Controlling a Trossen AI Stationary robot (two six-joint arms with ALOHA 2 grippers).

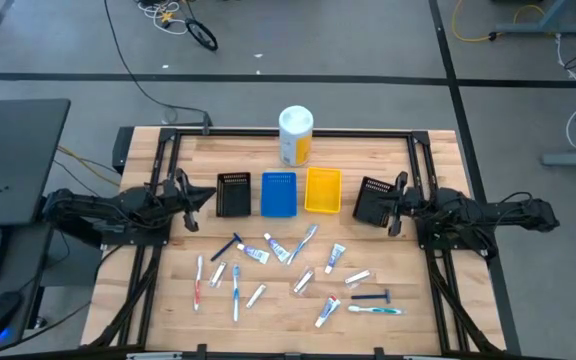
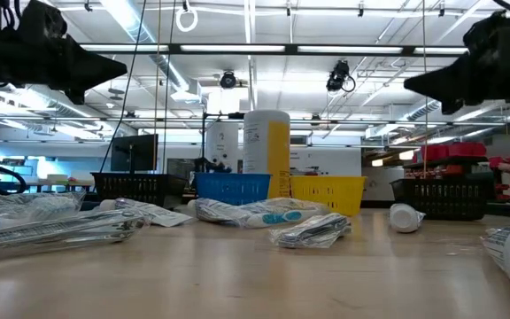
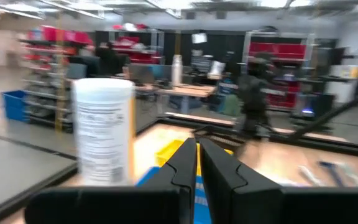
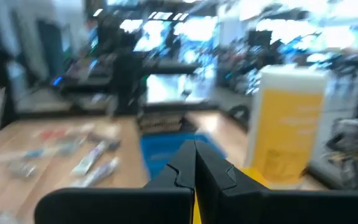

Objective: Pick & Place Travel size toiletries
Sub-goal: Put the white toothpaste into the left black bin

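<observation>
Left claw (image 1: pixel 211 195) pressed together, empty, beside black bin (image 1: pixel 233 194). Right claw (image 1: pixel 373 203) shut too, tips lost against dark basket (image 1: pixel 372 201). Toiletries (image 1: pixel 293 270) scattered, labels unreadable

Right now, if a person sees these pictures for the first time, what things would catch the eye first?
Probably the big white-and-yellow canister, standing upright at the table's far edge behind a row of small bins, of which the blue bin and yellow bin stand out. Next, the scatter of travel size toiletries lying loose across the near half. Both arms are moving at the sides, left tool and right tool shut, empty.
</observation>
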